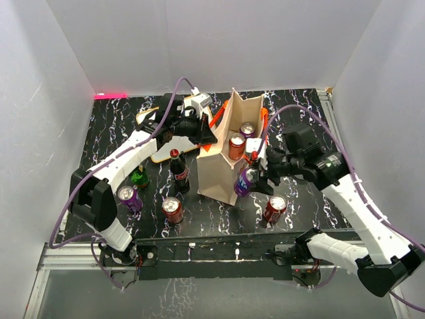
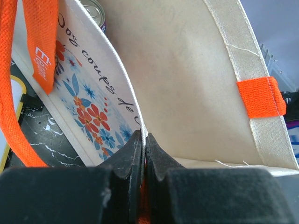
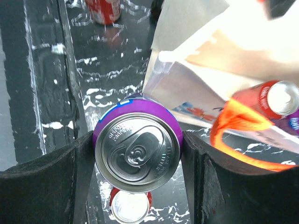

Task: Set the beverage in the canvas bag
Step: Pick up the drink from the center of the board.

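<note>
Cans come to six, three purple and three red. The held purple can is clamped by its sides between the two fingers of the right gripper, whose jaws are spread only as wide as the can. It is top up toward the wrist camera, just outside the near right corner of the canvas bag and not in it. One bag stands upright in the middle of the table with its mouth open. The left gripper is pressed together on the bag's rim, pinching the cloth beside the flower print. Two cans stand inside the bag, touching or nearly so: the bagged red can and, behind it, the bagged purple can. Three cans stand loose on the table: the near-right red can, just beside the held one, the near-left red can, and the loose purple can further left. There are two bottles, both upright to the left of the bag: a dark cola bottle and a green bottle.
</note>
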Available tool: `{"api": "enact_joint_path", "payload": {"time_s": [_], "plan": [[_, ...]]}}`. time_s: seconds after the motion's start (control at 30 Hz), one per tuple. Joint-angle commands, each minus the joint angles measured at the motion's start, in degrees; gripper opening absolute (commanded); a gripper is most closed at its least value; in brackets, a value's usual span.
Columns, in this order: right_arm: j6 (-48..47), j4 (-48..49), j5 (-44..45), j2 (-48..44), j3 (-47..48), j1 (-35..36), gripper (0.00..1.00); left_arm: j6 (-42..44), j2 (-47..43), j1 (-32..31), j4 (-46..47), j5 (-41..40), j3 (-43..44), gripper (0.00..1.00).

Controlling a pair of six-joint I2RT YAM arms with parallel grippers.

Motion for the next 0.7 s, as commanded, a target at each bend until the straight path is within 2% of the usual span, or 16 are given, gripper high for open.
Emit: {"api": "enact_joint_path", "payload": {"time_s": [0.0,0.23,0.47,0.67], "plan": [[-0.9,-2.6,-8.7,-0.3,12.0,-2.3,0.08,1.5,0.4,-0.2,-3.2,3.3,2.1,0.00],[3.4,-2.5,-8.7,2.6,25.6,-4.1,0.08,1.8,0.5,-0.2,-3.4,3.2,2.8,0.00],[11.0,3.1,-4.9,7.6,35.8,-4.4,0.08,2.3,-0.5,-0.2,-3.4,3.0,2.3,0.00],[14.7,10.0,4.0,11.1,37.2,-4.4,0.08,2.8,-1.6,-0.2,-3.3,2.3,1.6,0.00]]}}
